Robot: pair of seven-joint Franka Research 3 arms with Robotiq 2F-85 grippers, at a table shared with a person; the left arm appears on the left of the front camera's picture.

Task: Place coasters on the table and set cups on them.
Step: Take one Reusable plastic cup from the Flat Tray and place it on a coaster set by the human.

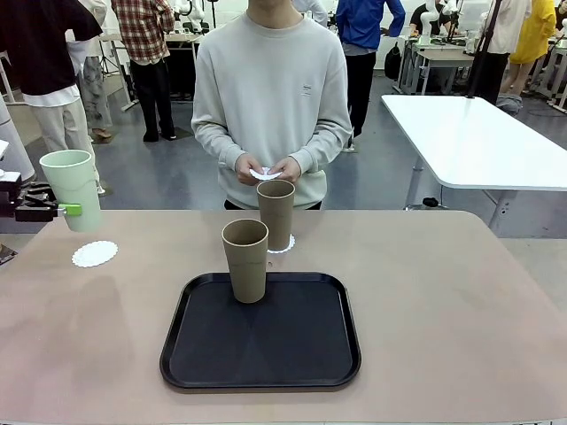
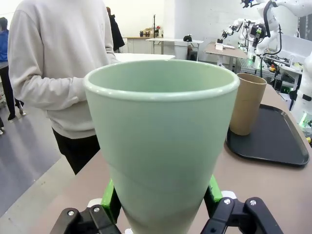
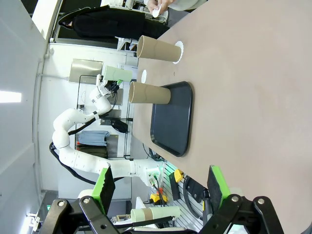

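Left gripper (image 1: 69, 211): closed on the lower part of the mint green cup (image 1: 71, 188), one green pad (image 2: 111, 196) pressed to each side of it in the left wrist view.
Right gripper (image 3: 160, 184): fingers spread wide with nothing between them, well apart from every cup.
Mint green cup: upright, mouth up, long axis vertical, apparently carried clear of the table (image 1: 443, 283) at its left end.
Bare coaster (image 1: 94, 254): flat on the table, below the cup's base and slightly toward the table's middle and the robot's side.
Deciding relation: base not yet over the coaster's centre; probably a short shift that way, then straight down with the axis kept vertical.
Nearer arm: left, already loaded and near the target.
Far tan cup (image 1: 275, 214): standing on a second coaster (image 1: 283, 246) just beyond the black tray (image 1: 261, 354).
Near tan cup (image 1: 245, 259): standing on the tray's far part, not yet on any coaster.
Person's hands (image 1: 266, 168): together at the far edge, holding a third coaster (image 1: 264, 174).
Progress: roughly one cup set, one about to be, one waiting.
Risk: a tilted release tipping the tall cup, or the base pushing the light paper aside.
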